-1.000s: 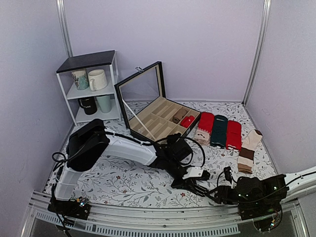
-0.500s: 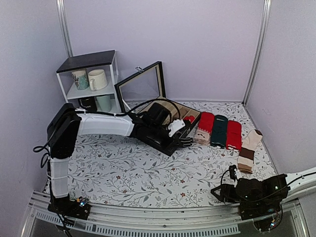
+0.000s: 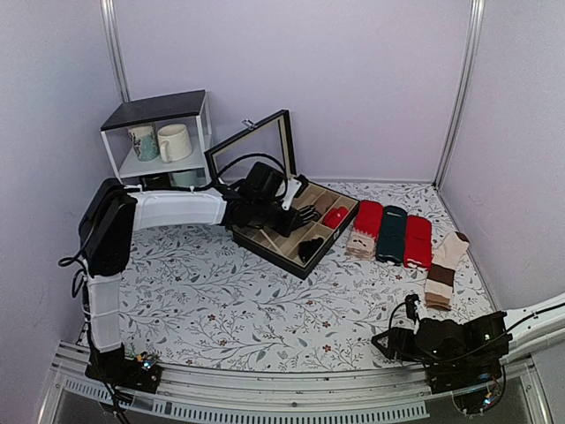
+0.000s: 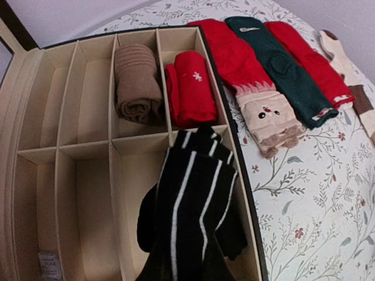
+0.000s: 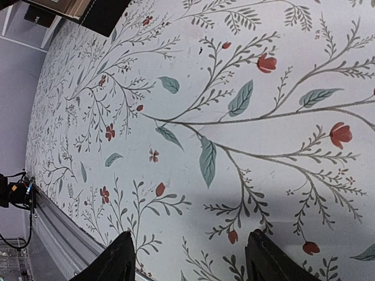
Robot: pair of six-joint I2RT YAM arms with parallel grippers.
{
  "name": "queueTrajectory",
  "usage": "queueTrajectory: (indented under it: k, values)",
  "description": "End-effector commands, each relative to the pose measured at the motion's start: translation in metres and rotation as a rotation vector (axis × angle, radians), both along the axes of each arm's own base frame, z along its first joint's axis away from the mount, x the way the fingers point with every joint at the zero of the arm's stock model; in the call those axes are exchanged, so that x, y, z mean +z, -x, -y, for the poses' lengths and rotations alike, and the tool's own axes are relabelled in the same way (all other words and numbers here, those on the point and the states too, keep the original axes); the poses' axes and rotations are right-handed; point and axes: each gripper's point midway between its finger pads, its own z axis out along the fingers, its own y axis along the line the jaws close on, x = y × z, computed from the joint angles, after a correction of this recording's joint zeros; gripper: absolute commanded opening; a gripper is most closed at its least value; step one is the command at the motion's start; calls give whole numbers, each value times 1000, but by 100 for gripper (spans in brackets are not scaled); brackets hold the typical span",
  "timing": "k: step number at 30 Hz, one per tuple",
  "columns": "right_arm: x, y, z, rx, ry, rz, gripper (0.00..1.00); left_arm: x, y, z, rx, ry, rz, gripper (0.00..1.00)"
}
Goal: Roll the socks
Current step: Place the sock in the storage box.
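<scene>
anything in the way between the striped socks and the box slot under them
Yes, a black roll: it already lies in the slot under the striped socks; the brown roll and red roll lie beyond its divider.

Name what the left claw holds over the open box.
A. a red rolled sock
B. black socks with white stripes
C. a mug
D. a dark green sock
B: the wrist view shows the black socks with white stripes hanging from the left claw into a compartment of the box, just in front of the red rolled sock.
</scene>
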Motion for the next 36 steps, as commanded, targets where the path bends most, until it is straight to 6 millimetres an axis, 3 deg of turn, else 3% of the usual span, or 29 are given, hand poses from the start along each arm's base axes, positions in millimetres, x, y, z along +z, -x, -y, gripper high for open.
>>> queueTrajectory:
  k: [1,7,13,26,31,32,36]
  values:
    - [-6,-1,7,-8,-9,9,65,-11,-16,0,130,33,-42,0]
    - [-7,0,7,-4,-28,9,66,-33,-29,-12,284,-11,-104,0]
    - [-7,0,5,5,-30,19,66,-44,-30,-16,317,-33,-118,0]
    - [-9,0,5,13,-49,25,66,-96,-31,-24,366,-129,-188,0]
    - [-9,0,6,11,-49,28,66,-105,-30,-22,359,-139,-216,0]
    - [-9,0,6,11,-49,29,66,-106,-29,-20,353,-138,-222,3]
    - [-9,0,6,17,-48,31,66,-104,-31,-17,347,-131,-220,31]
